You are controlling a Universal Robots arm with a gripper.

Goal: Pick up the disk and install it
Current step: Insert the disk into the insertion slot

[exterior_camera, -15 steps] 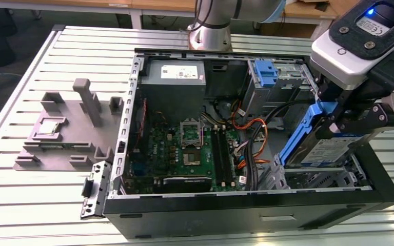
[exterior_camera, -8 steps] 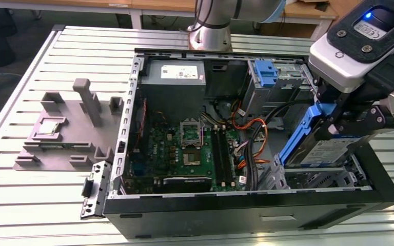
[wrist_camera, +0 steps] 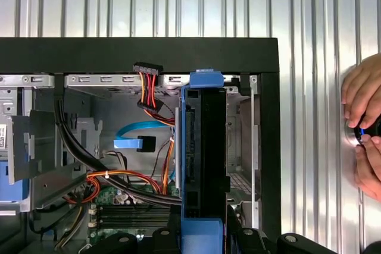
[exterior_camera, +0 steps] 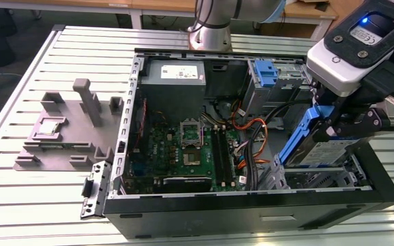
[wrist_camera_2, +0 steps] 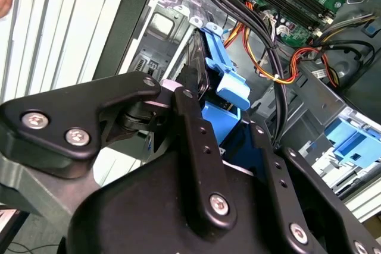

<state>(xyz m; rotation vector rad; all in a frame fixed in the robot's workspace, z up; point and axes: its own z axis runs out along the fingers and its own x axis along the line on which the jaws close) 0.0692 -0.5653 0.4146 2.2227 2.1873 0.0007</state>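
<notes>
I see the end effector (exterior_camera: 342, 127) clenched on the disk (exterior_camera: 318, 151), which stands on edge, tilted, in the open computer case (exterior_camera: 217, 211), above the metal drive cage (exterior_camera: 330, 178) at the exterior view's right.

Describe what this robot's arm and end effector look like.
The arm is a smooth silver-grey tube with a pale blue joint cap. Near its wrist sits a white-and-black box with a blue light. The end effector is black: flat link plates with silver screws and narrow fingers.
</notes>
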